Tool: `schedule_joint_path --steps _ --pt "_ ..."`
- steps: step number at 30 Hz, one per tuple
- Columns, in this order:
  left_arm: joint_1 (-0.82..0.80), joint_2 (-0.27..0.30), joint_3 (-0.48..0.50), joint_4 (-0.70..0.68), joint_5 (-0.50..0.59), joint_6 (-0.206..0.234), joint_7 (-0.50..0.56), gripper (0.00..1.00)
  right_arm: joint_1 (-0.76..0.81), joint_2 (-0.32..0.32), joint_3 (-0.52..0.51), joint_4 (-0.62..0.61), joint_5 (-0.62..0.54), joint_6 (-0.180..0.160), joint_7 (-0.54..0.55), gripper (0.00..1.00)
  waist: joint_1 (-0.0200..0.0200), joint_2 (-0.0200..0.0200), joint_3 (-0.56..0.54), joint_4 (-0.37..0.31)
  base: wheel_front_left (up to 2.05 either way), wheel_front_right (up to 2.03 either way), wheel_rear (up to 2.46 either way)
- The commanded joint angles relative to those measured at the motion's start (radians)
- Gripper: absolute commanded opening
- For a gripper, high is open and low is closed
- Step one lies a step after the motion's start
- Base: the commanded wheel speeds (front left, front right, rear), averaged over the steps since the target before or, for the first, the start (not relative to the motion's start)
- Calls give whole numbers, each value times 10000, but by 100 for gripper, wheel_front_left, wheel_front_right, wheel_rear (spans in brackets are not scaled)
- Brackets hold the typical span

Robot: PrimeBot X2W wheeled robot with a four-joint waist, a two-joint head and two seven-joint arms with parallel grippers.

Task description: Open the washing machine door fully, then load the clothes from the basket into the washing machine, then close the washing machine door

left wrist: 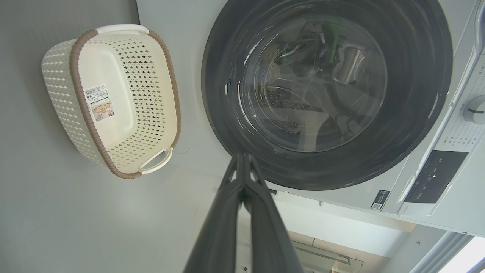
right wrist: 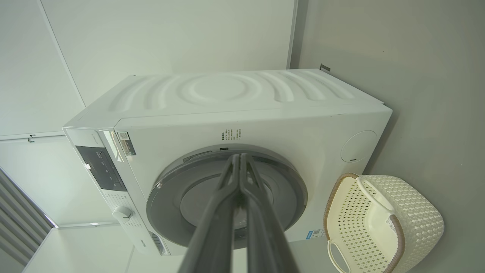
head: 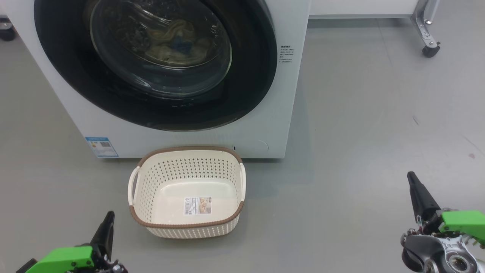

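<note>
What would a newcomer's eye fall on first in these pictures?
The big round washing machine door, shut, dominates the upper left of the head view, with the pale yellow clothes lying behind its glass. Right in front of the washing machine the cream basket sits on the grey floor, holding nothing but a label. The left gripper and right gripper, both shut, sit at the lower corners.
</note>
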Motion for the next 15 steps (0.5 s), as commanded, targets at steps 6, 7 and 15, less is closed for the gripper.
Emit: schedule_joint_path --steps 6,7,15 --pt "-505 84 365 -361 31 -71 48 0 -560 -92 149 -311 -95 -29 61 0 0 0 0 0 0 0 0" --pt "-505 84 365 -361 31 -71 48 0 -560 -92 149 -311 -95 -29 61 0 0 0 0 0 0 0 0" --pt "-505 84 365 -361 31 -71 48 0 -560 -91 148 -311 -96 -29 62 0 0 0 0 0 0 0 0"
